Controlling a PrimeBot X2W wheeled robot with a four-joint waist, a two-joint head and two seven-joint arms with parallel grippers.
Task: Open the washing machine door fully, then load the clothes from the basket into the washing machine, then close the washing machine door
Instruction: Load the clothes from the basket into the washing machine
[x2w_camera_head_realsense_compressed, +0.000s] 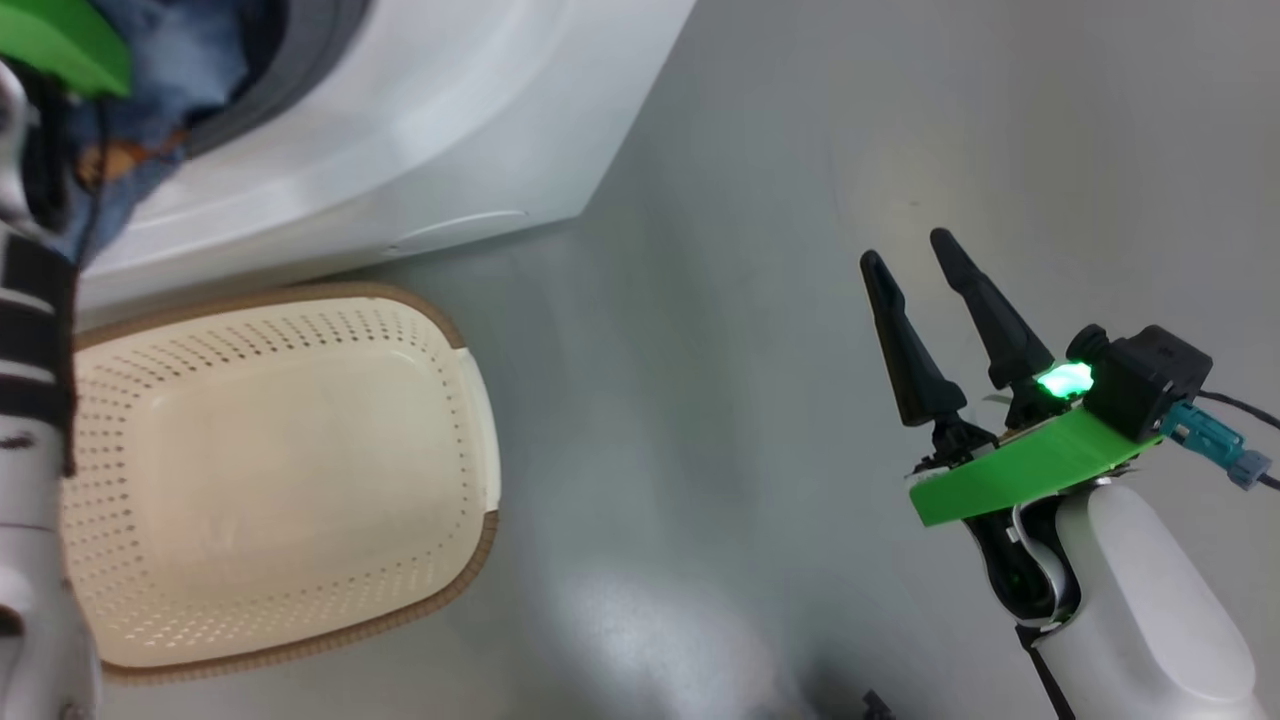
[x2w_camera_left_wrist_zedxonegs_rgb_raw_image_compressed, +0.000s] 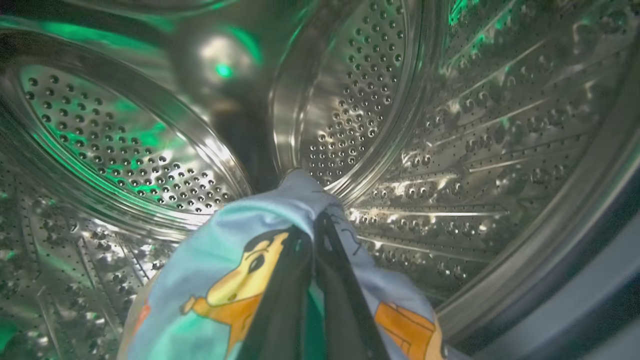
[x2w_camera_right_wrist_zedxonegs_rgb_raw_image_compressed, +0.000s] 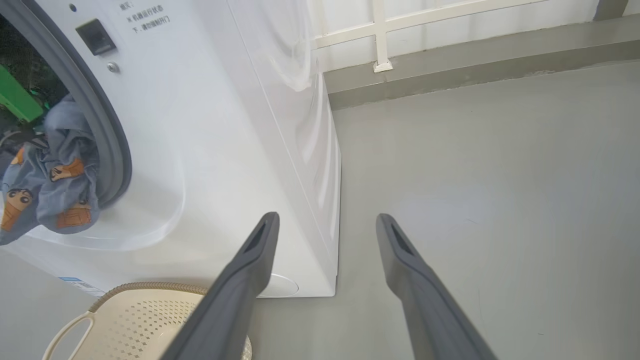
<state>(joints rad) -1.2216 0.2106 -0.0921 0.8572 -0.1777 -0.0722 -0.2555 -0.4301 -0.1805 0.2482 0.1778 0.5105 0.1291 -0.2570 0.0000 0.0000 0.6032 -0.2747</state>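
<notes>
My left gripper (x2w_camera_left_wrist_zedxonegs_rgb_raw_image_compressed: 314, 225) is inside the steel drum (x2w_camera_left_wrist_zedxonegs_rgb_raw_image_compressed: 125, 140) of the washing machine (x2w_camera_head_realsense_compressed: 400, 130), shut on the clothes (x2w_camera_left_wrist_zedxonegs_rgb_raw_image_compressed: 235, 250), light blue fabric with orange cartoon prints. More of the clothes (x2w_camera_right_wrist_zedxonegs_rgb_raw_image_compressed: 50, 170) hang over the grey gasket (x2w_camera_right_wrist_zedxonegs_rgb_raw_image_compressed: 107, 130) at the mouth of the washing machine (x2w_camera_right_wrist_zedxonegs_rgb_raw_image_compressed: 225, 150), and the same clothes (x2w_camera_head_realsense_compressed: 170, 60) show at the head view's top left. The cream basket (x2w_camera_head_realsense_compressed: 270, 480) stands on the floor in front, its perforated bottom bare. My right gripper (x2w_camera_head_realsense_compressed: 905, 248) hovers open over the floor to the right, holding nothing. The washing machine door is out of view.
My left forearm (x2w_camera_head_realsense_compressed: 35, 330) runs up the head view's left edge beside the basket (x2w_camera_right_wrist_zedxonegs_rgb_raw_image_compressed: 140, 320). Grey floor (x2w_camera_head_realsense_compressed: 750, 300) stretches to the right of the machine. A wall with a white rail (x2w_camera_right_wrist_zedxonegs_rgb_raw_image_compressed: 380, 35) and a grey skirting stands behind.
</notes>
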